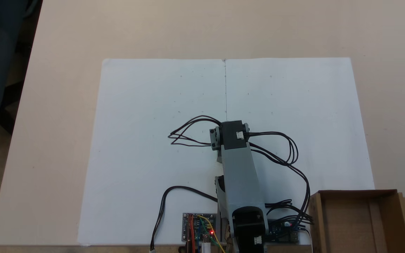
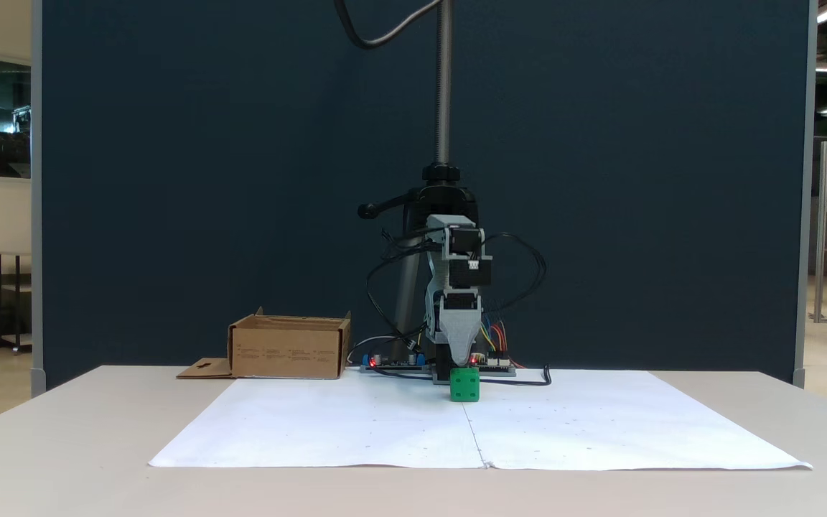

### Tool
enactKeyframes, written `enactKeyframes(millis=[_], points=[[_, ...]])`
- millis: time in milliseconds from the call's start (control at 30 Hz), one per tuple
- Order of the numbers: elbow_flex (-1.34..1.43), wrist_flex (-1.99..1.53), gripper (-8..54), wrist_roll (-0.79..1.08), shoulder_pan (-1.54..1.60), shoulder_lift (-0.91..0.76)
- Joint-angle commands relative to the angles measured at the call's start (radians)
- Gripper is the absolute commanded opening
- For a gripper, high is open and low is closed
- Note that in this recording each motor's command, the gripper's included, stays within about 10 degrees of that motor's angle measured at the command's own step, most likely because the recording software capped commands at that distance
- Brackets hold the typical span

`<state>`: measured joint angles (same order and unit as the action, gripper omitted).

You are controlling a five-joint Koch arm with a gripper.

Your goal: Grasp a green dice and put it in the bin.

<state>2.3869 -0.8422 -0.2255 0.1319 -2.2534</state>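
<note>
1. The green dice (image 2: pixel 464 385) sits flat on the white paper sheet (image 2: pixel 356 424), right on the centre crease, toward the far edge of the sheet as the front-facing fixed view shows it. It's a cube, so there's no real long axis. One face points squarely at that camera, edges lined up with the paper, and a couple of faint dark pips show on it.

2. The gripper (image 2: pixel 462 357) hangs straight above the dice, tip pointing down and ending at or just above the dice's top face. I can't tell for sure whether it's touching. Only one grey wedge-shaped jaw shows from the front, with the other presumably behind it, so I can't tell whether the jaws are spread or pressed together. Nothing looks lifted — the dice rests on the paper.

3. In the top-down fixed view the arm (image 1: pixel 239 168) reaches out from its base along the centre line and covers the spot underneath.

4. The bin (image 1: pixel 359 221) is a shallow cardboard box in the lower right corner of the top-down view, next to the arm's base, with the hang-hole flap sticking out on its right. In the front-facing view the bin (image 2: pixel 290 348) sits left of the arm, well apart from the dice.

5. Black cables (image 1: pixel 287 151) loop off both sides of the arm, and a circuit board (image 1: pixel 199 228) with a red light sits by the base.
</note>
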Motion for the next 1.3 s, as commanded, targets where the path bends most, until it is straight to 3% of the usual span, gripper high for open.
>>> enactKeyframes(millis=[0, 567, 1267], points=[[-0.005, -0.003, 43.3, 0.057, -0.006, -0.097], [0.048, 0.067, 43.2, 0.066, -0.002, -0.080], [0.052, 0.186, 43.4, 0.110, 0.006, 0.202]])
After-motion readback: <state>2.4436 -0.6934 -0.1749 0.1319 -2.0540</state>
